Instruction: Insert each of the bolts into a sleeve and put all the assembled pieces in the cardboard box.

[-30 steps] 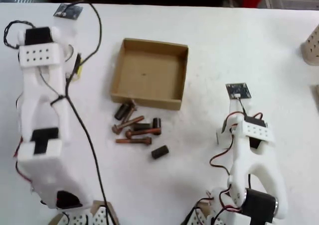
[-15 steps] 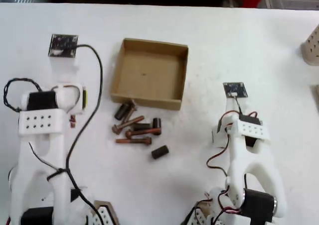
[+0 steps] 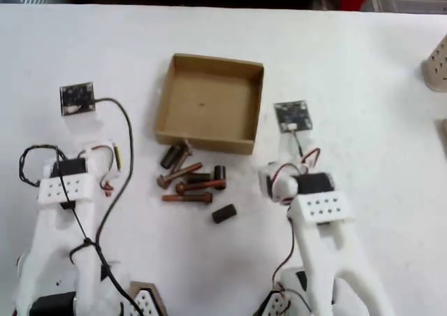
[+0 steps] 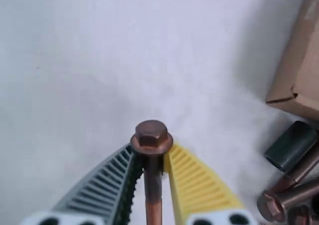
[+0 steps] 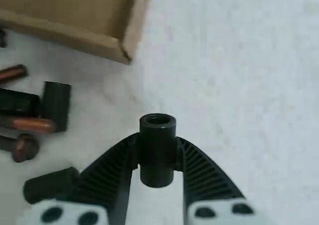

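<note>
Left wrist view showed my left tool (image 4: 152,151) clamped on a copper bolt (image 4: 151,135), head past the tips. I saw my right tool (image 5: 157,143) clamped on a black sleeve (image 5: 157,158). Loose bolts and sleeves (image 3: 192,180) lay on the counter (image 3: 363,64), just beside the cardboard box (image 3: 207,141).

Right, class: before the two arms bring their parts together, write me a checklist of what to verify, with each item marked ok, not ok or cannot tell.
1. Left pincer grips a bolt, head past the tips: ok.
2. Right pincer grips a sleeve, bore open at the free end: ok.
3. Bolt and sleeve lined up: not ok; the arms sit apart, on either side of the loose parts.
4. Box open and empty: ok.
5. Loose parts clear of the path between the arms: cannot tell.
</note>
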### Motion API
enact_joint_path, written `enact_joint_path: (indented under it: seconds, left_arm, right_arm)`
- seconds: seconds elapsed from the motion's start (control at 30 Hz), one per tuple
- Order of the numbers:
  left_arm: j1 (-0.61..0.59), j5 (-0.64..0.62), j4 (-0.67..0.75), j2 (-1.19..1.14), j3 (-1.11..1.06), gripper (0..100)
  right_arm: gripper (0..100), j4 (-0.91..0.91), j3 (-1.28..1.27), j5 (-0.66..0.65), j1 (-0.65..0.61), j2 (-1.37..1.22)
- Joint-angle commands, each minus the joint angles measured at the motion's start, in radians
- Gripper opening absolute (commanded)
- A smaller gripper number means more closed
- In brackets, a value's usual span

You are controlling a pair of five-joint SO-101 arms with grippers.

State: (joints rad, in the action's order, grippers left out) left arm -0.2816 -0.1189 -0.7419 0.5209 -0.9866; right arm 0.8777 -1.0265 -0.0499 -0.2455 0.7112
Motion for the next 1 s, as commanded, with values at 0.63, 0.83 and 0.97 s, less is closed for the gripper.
enact_joint_path:
  seconds: [0.63,0.83,0.97]
  left_arm:
    - [-0.008,-0.012,0.034,0.042,0.008,2]
    - [-0.008,-0.012,0.034,0.042,0.008,2]
    - [-0.008,-0.012,0.035,0.042,0.009,2]
  right_arm:
    - [1.8,-0.769,-0.276,0.086,-0.378,0.139]
    - [1.8,-1.198,-0.486,0.284,-0.512,0.140]
    - [1.8,-1.300,-0.531,0.284,-0.533,0.139]
